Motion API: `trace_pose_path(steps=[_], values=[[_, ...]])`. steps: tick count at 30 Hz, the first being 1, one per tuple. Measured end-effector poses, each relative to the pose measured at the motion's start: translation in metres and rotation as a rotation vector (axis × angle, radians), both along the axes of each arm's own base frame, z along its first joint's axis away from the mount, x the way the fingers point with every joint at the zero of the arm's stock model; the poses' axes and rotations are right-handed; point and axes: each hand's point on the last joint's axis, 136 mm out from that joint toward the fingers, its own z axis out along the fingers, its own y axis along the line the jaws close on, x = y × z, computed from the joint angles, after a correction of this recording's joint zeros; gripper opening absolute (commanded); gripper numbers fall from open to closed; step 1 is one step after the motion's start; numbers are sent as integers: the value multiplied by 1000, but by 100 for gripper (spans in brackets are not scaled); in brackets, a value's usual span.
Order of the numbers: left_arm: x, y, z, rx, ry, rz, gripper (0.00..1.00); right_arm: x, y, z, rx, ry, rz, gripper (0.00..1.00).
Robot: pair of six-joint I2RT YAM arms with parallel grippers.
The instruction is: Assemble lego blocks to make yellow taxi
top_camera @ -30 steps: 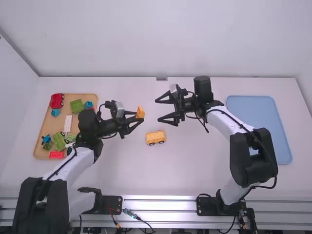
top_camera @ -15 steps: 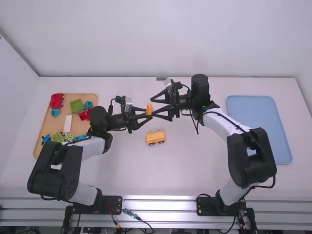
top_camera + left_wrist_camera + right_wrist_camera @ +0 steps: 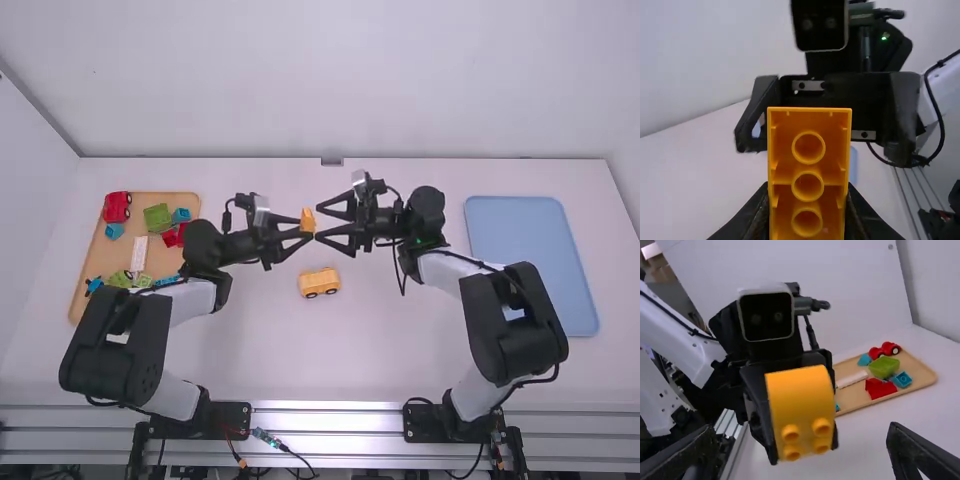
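a small yellow block [image 3: 308, 218] is held above the white counter [image 3: 345, 350], pinched by the jaws of the left arm [image 3: 185, 302]; the jaws of the right arm [image 3: 445, 272] are spread wide, with nothing between them, just beside it. a yellow wheeled base [image 3: 319, 283] is set upright on the counter, nearer the arm bases. in the left wrist view a hollow underside with three round tubes is shown by the block; in the right wrist view, a curved face and four studs. the block can be judged light, stiff and hard to crush, though its smooth, rounded face might slip or twist if pinched there. a handover seems to be intended: the block would best be gripped squarely by its flat opposite sides, at the free end, with studs and tubes kept uncovered for pressing onto the base
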Motion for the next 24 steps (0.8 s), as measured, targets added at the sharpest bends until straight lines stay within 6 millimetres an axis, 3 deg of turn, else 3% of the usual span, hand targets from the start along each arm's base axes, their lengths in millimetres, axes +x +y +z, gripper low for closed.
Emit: trace_pose_path(steps=[9, 19, 24], values=[[-11, -16, 0, -1, 2, -53, 2, 3, -2, -3, -6, 80, -14, 85], [-9, -17, -6, 6, 37, -51, 2, 1, 0, -3, -6, 68, -2, 66], [-7, -16, -7, 8, 50, -39, 2, -6, 7, -3, -7, 56, 24, 66]])
